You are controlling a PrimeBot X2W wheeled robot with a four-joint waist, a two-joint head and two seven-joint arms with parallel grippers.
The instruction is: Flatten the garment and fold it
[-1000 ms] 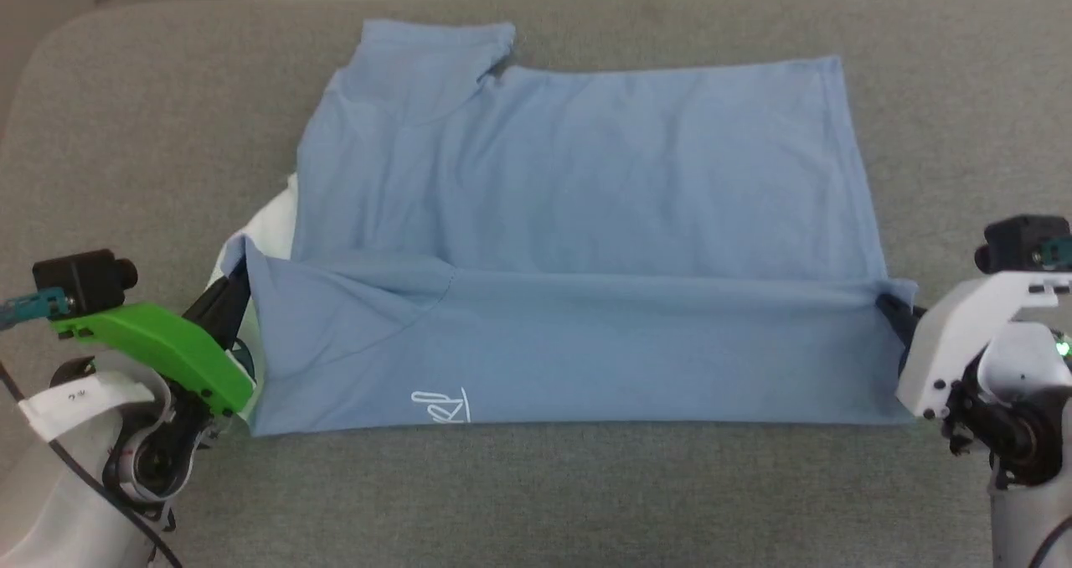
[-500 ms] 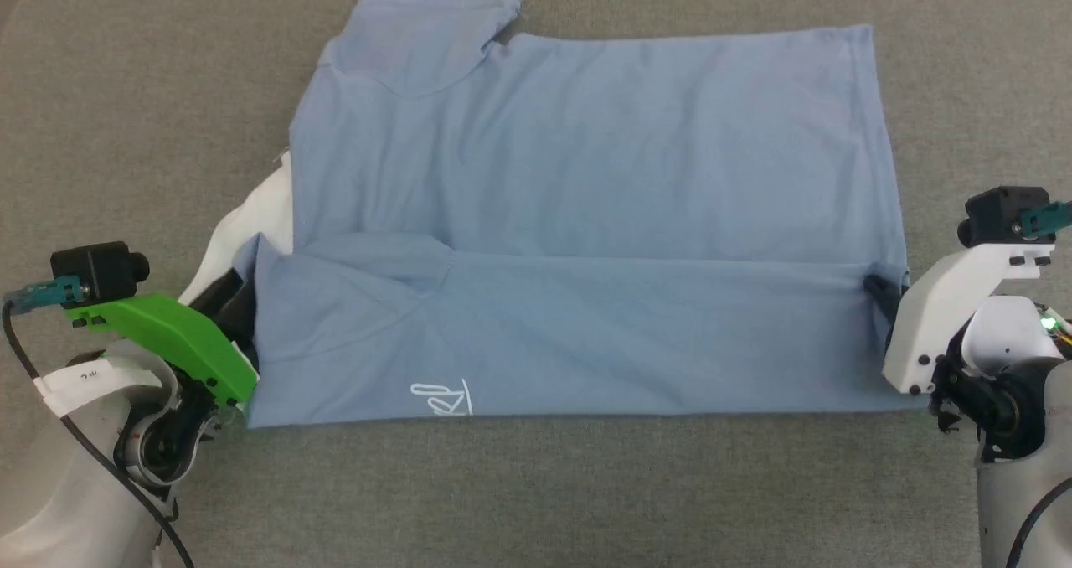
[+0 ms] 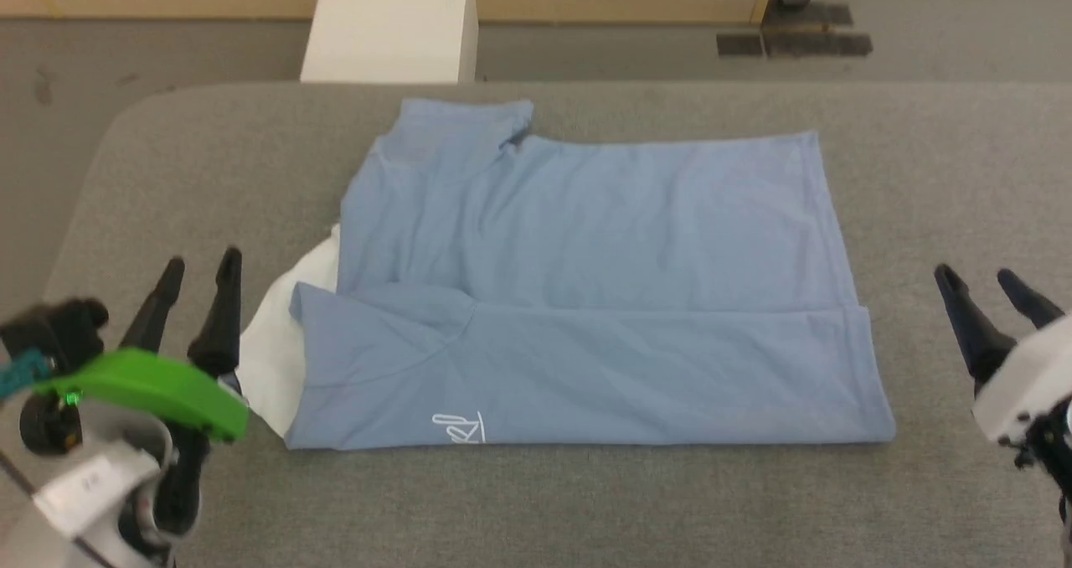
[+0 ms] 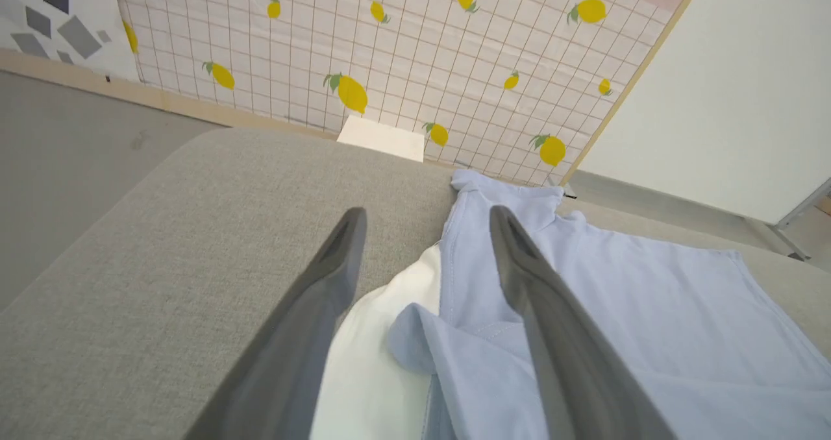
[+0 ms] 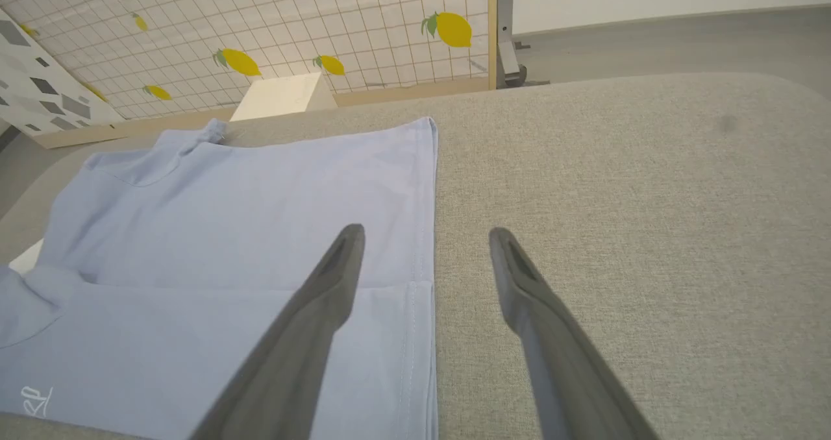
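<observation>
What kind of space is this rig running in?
Likely an indoor test lab or staged demo bay: a grey fabric-covered table holding the garment, a lemon-print backdrop panel and a bare grey floor.

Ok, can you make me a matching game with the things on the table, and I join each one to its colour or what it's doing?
Things:
1. garment
2. collar
3. table
4. left gripper

Colour or state:
a. grey
b. open, holding nothing
c. white
d. light blue

Right pairs: 1-d, 2-c, 3-a, 4-b.
</observation>
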